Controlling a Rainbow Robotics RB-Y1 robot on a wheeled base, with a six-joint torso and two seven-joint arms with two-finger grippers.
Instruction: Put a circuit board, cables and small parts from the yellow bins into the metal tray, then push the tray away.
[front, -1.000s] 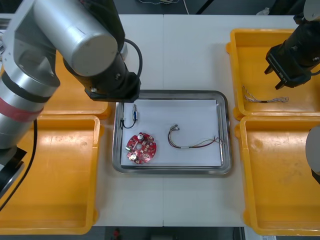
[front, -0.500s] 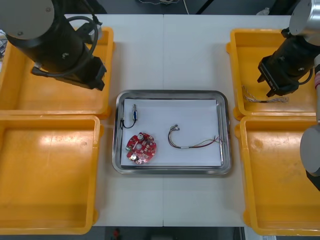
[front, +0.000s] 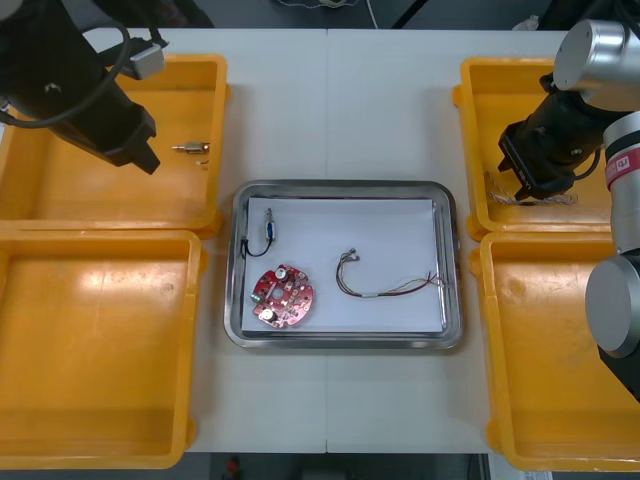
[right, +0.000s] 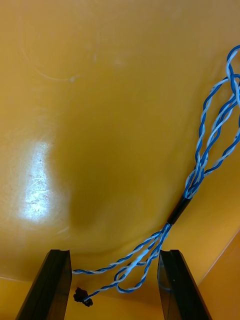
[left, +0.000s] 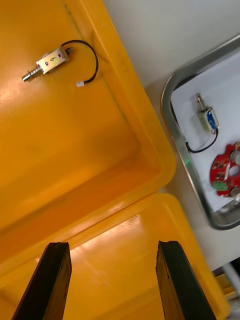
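Observation:
The metal tray (front: 450, 205) at the table's middle, white inside, holds a round red circuit board (front: 282, 296), a small metal part (front: 270, 226) with a black lead, and a red and yellow cable (front: 385, 287). My right gripper (front: 528, 180) hangs open over the far right yellow bin (front: 475, 110); the twisted blue and white cable (right: 200, 165) lies on the bin floor, its lower loops between my fingers (right: 52, 285). My left gripper (front: 140, 160) is open above the far left yellow bin (front: 215, 120), near a second small metal part (front: 190, 149) with a black lead (left: 50, 61).
The near left bin (front: 100, 350) and near right bin (front: 560, 350) are bare inside. In the left wrist view the tray's corner (left: 172, 95) lies just beyond the bin wall (left: 130, 120). Bare table lies in front of and behind the tray.
My left arm has swung away from the tray's left edge to the far left bin, uncovering the metal part there. My right gripper has moved left and down toward the blue and white cable.

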